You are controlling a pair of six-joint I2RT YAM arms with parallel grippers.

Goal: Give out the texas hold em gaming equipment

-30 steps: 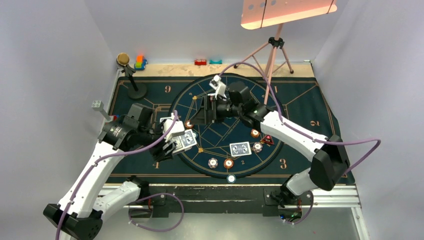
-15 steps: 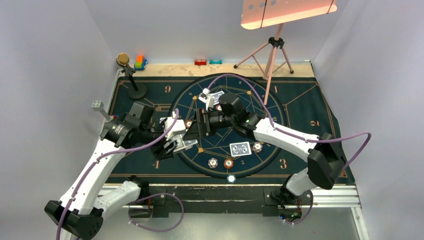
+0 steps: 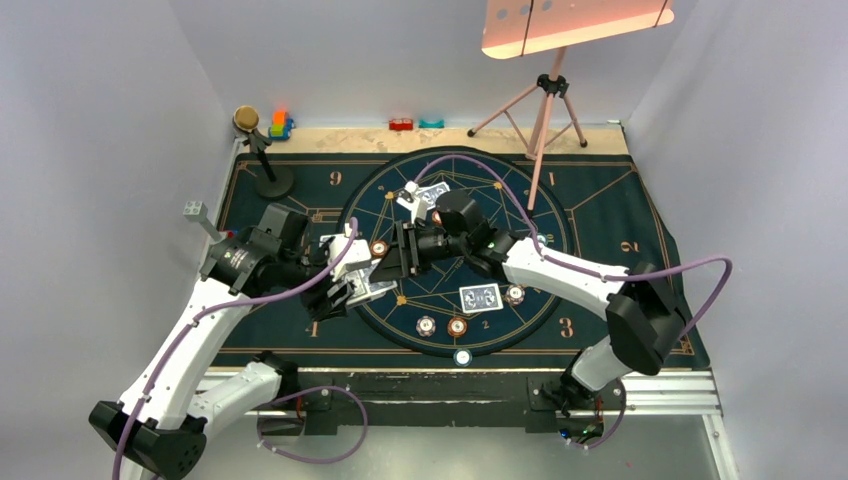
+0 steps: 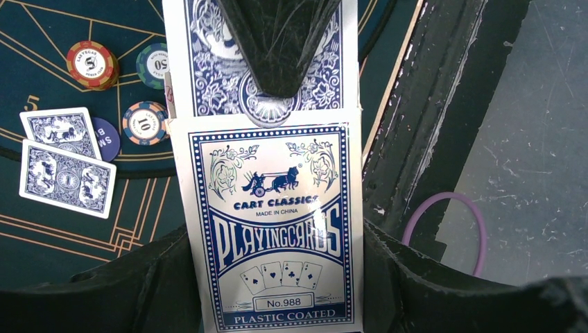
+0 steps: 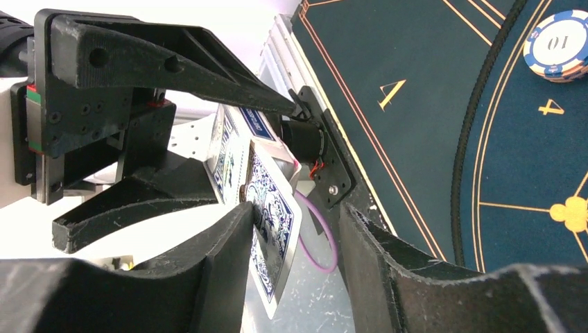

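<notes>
We were partway through dealing. Our left fingers were clamped on the sides of the card box, held near the edge of the mat, and one card stuck out of the box's open end. Our right fingers stood apart, one on each side of that card, and were not yet pinching it. Several cards and chips lay on the mat. As we judged it, the next move called for closing the right fingers on that single card, then drawing it straight out while the left fingers kept the box firm.
</notes>
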